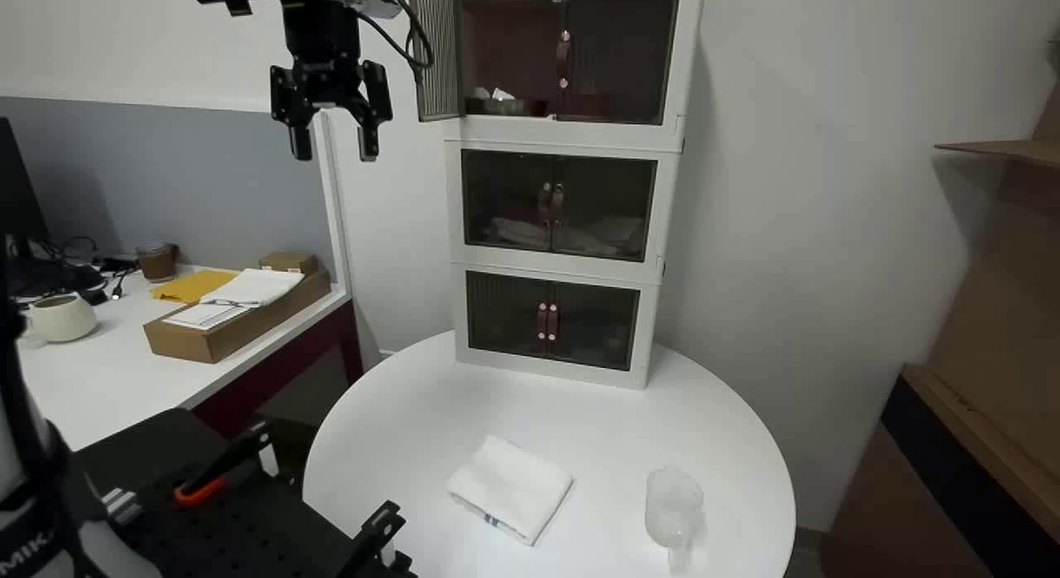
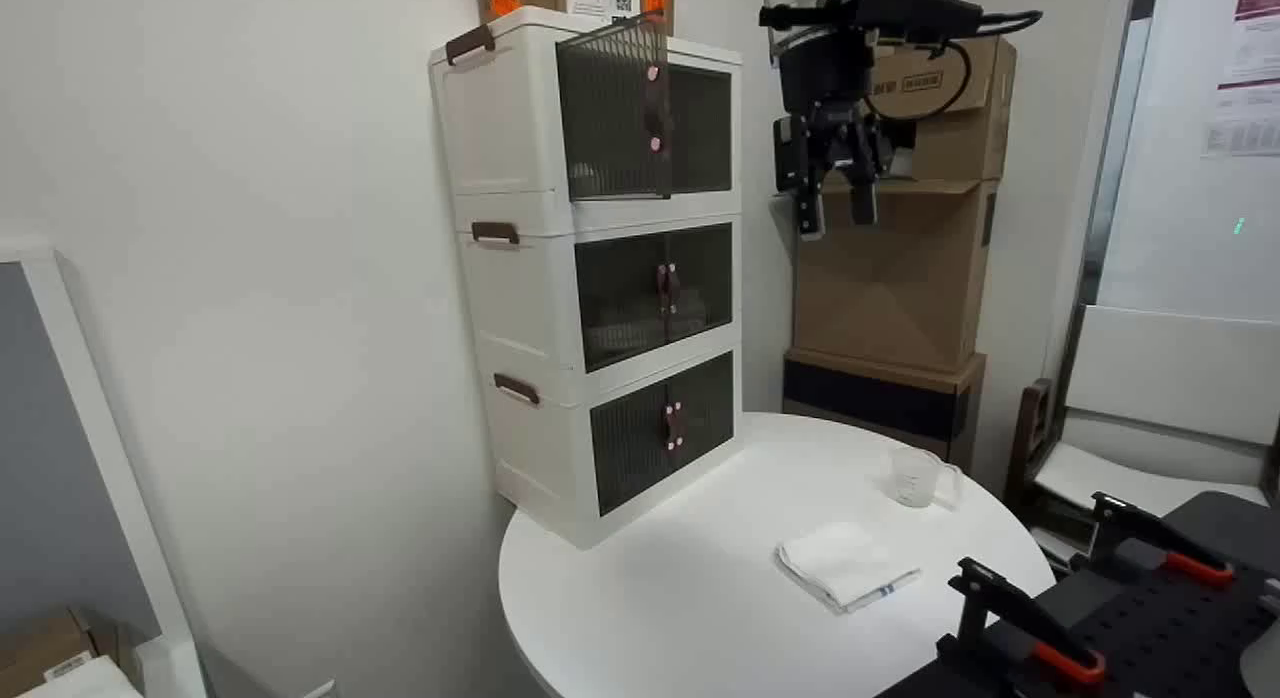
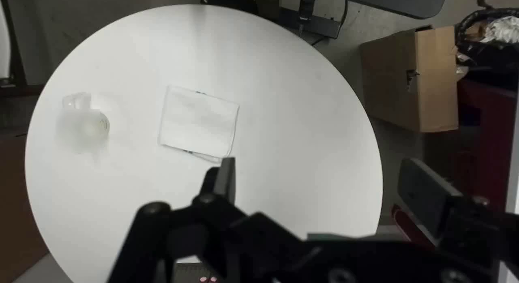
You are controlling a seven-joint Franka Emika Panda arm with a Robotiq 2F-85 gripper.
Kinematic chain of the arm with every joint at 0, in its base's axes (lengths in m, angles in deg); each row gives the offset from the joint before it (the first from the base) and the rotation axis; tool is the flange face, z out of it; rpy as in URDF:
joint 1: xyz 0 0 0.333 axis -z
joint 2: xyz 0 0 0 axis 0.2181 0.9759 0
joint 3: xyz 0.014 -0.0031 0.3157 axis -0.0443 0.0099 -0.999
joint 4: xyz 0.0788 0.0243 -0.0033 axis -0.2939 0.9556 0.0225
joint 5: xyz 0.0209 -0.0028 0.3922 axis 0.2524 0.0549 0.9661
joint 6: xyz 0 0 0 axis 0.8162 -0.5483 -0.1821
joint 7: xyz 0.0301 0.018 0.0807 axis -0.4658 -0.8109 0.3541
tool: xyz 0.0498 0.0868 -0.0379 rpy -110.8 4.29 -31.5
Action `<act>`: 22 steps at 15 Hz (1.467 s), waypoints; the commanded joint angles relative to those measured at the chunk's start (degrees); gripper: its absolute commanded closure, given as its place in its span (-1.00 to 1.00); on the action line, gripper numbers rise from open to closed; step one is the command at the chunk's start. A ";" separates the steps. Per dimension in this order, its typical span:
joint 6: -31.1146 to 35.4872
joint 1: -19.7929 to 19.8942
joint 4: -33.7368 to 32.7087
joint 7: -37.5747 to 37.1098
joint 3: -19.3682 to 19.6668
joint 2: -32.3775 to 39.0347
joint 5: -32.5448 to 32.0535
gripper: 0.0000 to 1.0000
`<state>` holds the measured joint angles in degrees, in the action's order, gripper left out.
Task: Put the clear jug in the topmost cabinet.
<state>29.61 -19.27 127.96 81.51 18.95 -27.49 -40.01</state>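
A flat-folded white cloth (image 1: 511, 488) with blue stripes lies on the smooth, round white table (image 1: 397, 412), brown cardboard boxes (image 2: 888, 288) are stacked beyond, and on the white three-tier tower (image 2: 530, 308) one ribbed, smoky door (image 1: 443, 77) of the dark-fronted topmost cabinet (image 1: 621, 69) juts outward. The small, colourless, see-through jug (image 2: 912, 479) with a handle stands near the table's edge, apart from the cloth. From here I see the black two-fingered gripper (image 1: 334, 145) hanging well above the tabletop, its jaws spread wide around nothing but air
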 commanded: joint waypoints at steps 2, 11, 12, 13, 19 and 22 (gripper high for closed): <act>-0.05 -0.79 -0.09 -0.29 0.71 0.07 -0.31 -1.00; -0.04 -0.79 -0.09 -0.29 0.71 0.07 -0.30 -1.00; -0.04 -0.79 -0.09 -0.29 0.71 0.07 -0.30 -1.00; -0.04 -0.79 -0.09 -0.29 0.71 0.07 -0.30 -1.00; -2.00 1.99 0.21 0.95 2.06 3.50 -8.09 -1.00; -2.18 6.04 1.19 5.54 7.23 5.46 -14.40 -1.00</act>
<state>28.85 -16.50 129.30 82.39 21.84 -24.23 -49.45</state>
